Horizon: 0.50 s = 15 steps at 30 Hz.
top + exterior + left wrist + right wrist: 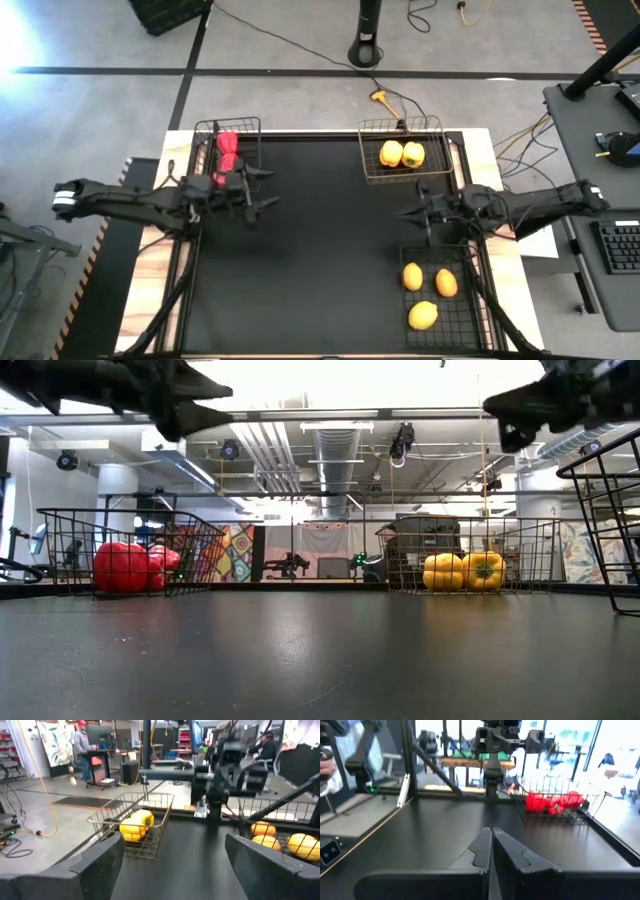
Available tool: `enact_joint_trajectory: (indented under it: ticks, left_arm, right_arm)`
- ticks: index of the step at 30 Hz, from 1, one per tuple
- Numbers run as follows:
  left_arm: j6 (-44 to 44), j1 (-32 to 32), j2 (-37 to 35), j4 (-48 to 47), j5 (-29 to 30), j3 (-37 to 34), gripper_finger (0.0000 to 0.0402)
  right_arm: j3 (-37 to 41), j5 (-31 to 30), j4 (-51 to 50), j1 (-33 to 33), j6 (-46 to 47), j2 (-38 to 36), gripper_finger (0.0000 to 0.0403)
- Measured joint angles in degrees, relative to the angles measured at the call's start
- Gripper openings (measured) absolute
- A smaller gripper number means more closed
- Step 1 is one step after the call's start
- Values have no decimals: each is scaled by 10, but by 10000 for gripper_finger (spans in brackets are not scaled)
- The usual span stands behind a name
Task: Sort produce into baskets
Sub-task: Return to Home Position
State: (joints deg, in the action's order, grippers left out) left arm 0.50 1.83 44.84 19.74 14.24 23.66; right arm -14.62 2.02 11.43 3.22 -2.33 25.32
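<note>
1. Since every piece of produce is seen inside a basket, the black mat (320, 270) carries nothing loose, and the task is judged finished apart from the arms being drawn home.
2. Three baskets are placed at the mat's edges: a black basket (252, 124) at the far left, a tan basket (372, 172) at the far right of centre, and a second black basket (462, 300) at the near right.
3. The left gripper (272, 190) is held above the mat just right of the far-left basket, its fingers spread wide with nothing between them. The right gripper (403, 213) is held between the tan basket and the near-right basket, its fingers pressed together on nothing.
4. The red peppers (228, 150) are heaped in the far-left basket, to the left of the left gripper. Two yellow peppers (402, 154) are seated in the tan basket. Three lemons (423, 315) are laid in the near-right basket, just nearward of the right gripper. The retreat is judged to turn on this: each basket is close beside an arm, so the rims must be cleared.
</note>
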Motion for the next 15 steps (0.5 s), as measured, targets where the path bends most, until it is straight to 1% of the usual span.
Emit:
enact_joint_trajectory:
  ticks: [4,7,11,13,15]
  left_arm:
    - [3,-1,-74,-58,-11,3,329]
    - [13,-1,-123,-77,-51,-17,329]
    - [17,-1,-168,-87,-93,-45,329]
    - [16,-1,-186,-94,-93,-55,330]
    - [20,-1,-204,-127,-93,-59,329]
  right_arm:
    - [60,0,47,0,-3,-60,9]
    - [89,0,54,0,-7,-96,9]
    - [115,-1,56,0,-2,-135,9]
    - [127,0,54,0,7,-155,9]
    - [136,0,45,0,8,-175,9]
